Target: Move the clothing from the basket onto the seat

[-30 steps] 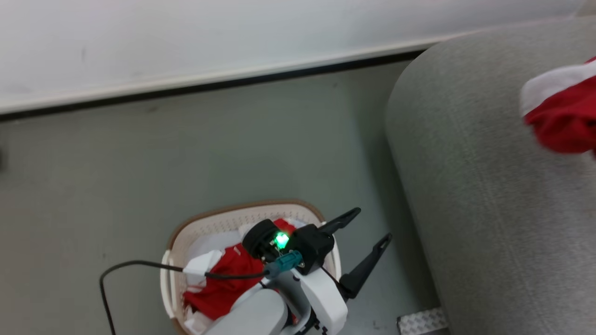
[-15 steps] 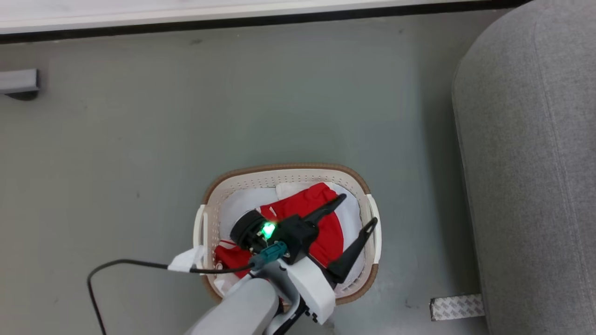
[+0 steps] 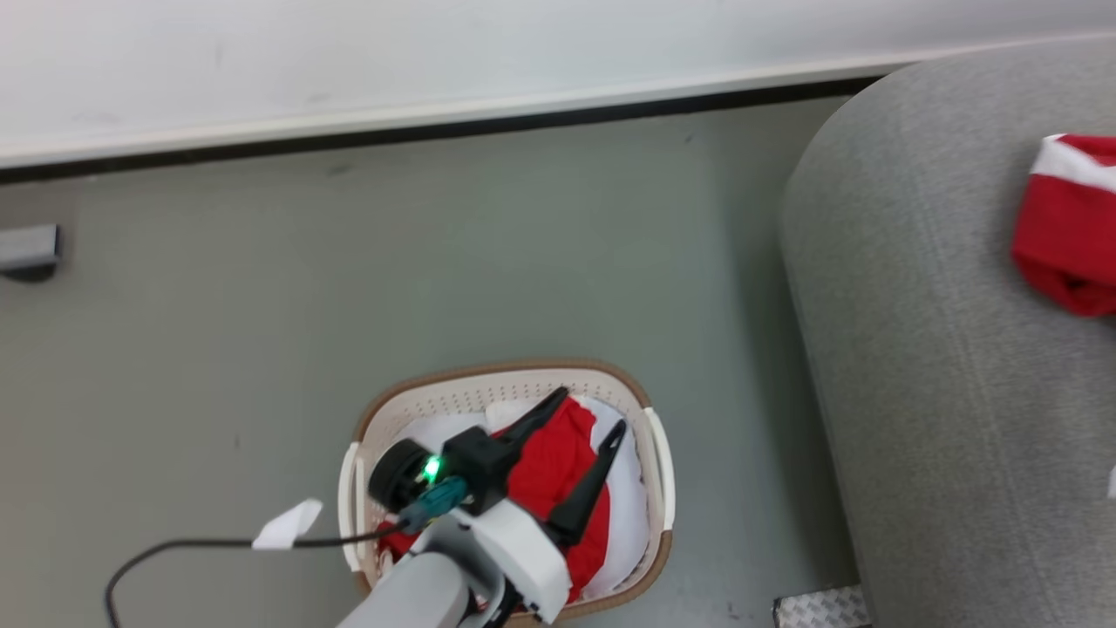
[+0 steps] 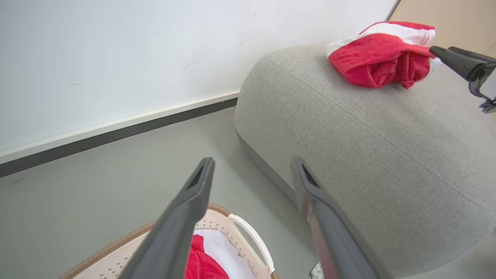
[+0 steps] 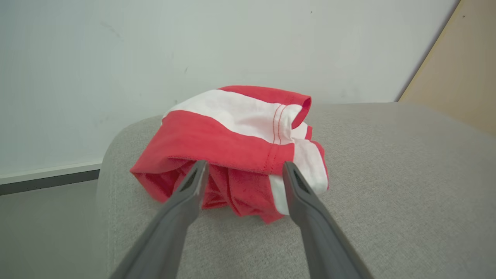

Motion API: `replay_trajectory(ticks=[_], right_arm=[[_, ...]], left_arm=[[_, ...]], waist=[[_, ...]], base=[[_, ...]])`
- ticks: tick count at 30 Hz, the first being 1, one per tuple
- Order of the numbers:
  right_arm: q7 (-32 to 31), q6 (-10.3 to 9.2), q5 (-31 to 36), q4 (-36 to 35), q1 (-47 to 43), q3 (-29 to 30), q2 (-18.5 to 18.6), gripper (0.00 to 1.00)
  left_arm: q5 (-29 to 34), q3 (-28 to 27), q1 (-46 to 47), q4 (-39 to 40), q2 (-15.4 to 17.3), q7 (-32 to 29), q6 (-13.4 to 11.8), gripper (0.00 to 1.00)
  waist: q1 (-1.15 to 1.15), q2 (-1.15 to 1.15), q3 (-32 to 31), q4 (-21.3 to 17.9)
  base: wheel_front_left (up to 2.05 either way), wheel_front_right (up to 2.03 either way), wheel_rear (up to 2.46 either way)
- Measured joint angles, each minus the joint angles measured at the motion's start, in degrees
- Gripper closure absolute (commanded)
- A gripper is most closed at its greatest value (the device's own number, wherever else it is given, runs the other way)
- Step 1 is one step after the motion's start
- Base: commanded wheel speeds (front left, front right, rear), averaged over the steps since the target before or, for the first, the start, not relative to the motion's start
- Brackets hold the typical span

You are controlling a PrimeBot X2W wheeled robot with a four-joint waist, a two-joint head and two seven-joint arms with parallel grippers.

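Newly parted, right hand (image 5: pixel 245 166) leaves crumpled red-and-white clothing (image 5: pixel 232 131) on seat (image 5: pixel 387 174); left hand (image 4: pixel 252 161) splayed.

It looks like a bare indoor room staged as a corner of a home. A plain white wall (image 3: pixel 436 52) runs across the top of the head view, with a dark strip (image 3: pixel 436 128) at its foot and a smooth grey-green floor (image 3: pixel 261 305) below. The homely part is the seat (image 3: pixel 915 349), grey and upholstered, at the right, the basket (image 3: pixel 471 399) at lower centre, and the clothing (image 3: pixel 1068 227) lying on the seat at the right edge. A tan panel (image 5: pixel 457 77) shows at the upper right of the right wrist view.
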State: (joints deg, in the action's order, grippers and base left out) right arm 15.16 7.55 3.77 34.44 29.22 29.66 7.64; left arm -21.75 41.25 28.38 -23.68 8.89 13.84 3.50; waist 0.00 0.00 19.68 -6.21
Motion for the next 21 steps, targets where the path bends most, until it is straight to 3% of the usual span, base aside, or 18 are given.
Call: replay_trajectory(ticks=[10,21], right_arm=[[0.0,0.0,-3.0,-10.1,-9.3,-10.8,-3.0,0.0],[0.0,0.0,-6.4,-16.7,-17.6,-24.8,-4.1,0.0]], left_arm=[[-1.6,-5.6,-5.3,0.8,1.3,1.2,-3.1,0.0],[2.9,-19.6,-15.8,6.8,0.7,1.3,-5.2,0.0]], waist=[[-0.01,0.0,-5.1,-1.2],[-0.01,0.0,-10.5,2.0]], base=[[0.0,0.0,0.0],[0.0,0.0,0.0]])
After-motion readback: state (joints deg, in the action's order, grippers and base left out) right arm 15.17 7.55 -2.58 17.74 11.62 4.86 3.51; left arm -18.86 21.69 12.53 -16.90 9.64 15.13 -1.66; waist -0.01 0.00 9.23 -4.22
